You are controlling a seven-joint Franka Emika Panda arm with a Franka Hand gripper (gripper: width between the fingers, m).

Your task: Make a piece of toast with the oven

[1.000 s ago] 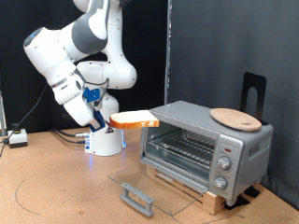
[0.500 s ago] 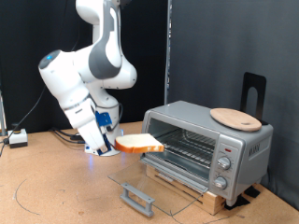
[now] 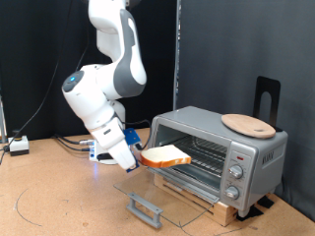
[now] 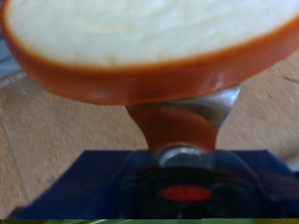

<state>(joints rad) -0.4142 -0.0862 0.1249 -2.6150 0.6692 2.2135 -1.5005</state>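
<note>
The piece of toast [image 3: 164, 155], a flat slice with pale centre and orange-brown crust, rests level on a metal spatula held in my gripper [image 3: 138, 161] just in front of the oven's open mouth. The oven [image 3: 212, 147] is a silver-grey box on the exterior view's right, its glass door [image 3: 162, 192] dropped down flat and its wire rack [image 3: 197, 157] showing inside. In the wrist view the toast [image 4: 149, 42] fills the upper part of the frame, with the metal spatula under it. The gripper is shut on the spatula's handle.
A round wooden plate [image 3: 247, 124] lies on top of the oven. A black stand [image 3: 266, 96] rises behind it. The oven sits on a wooden board [image 3: 212, 202]. A small white box [image 3: 17, 147] with cables lies at the exterior view's left on the brown table.
My arm has lowered and swung toward the exterior view's right, carrying the toast from above the oven's top corner down to rack height at the open door.
</note>
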